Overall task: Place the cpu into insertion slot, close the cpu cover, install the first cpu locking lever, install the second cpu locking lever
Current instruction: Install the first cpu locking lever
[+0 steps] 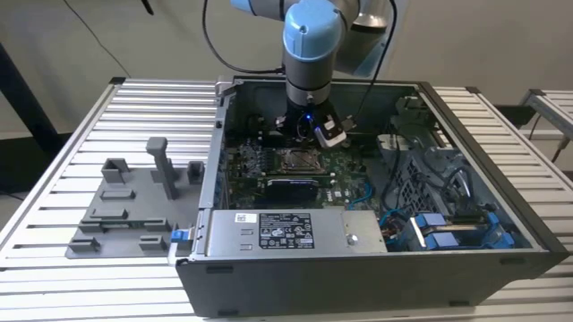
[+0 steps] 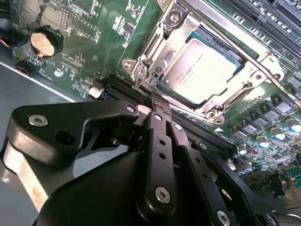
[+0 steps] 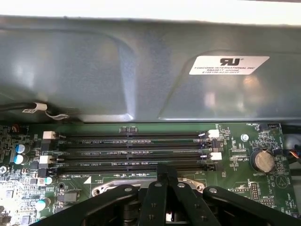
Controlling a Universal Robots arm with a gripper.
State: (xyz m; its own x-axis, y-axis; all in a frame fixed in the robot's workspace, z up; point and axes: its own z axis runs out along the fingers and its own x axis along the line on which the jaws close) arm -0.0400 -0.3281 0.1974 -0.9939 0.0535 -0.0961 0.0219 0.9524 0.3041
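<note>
The cpu lies silvery side up inside the insertion slot on the green board. The cpu cover, a silver frame, lies flat over the chip's edges. My gripper is shut, its black fingertips pressed together with nothing visible between them, right at the near corner of the socket by the cover's hinge. In the first wrist view the gripper points down just in front of the socket's metal edge. In the exterior view the gripper hangs over the board just behind the socket.
The board sits in an open computer case on a slatted table. Long black memory slots and the case wall lie beyond the gripper. A coin battery, a silver power supply and cables are close by. A grey fixture stands at the exterior view's left.
</note>
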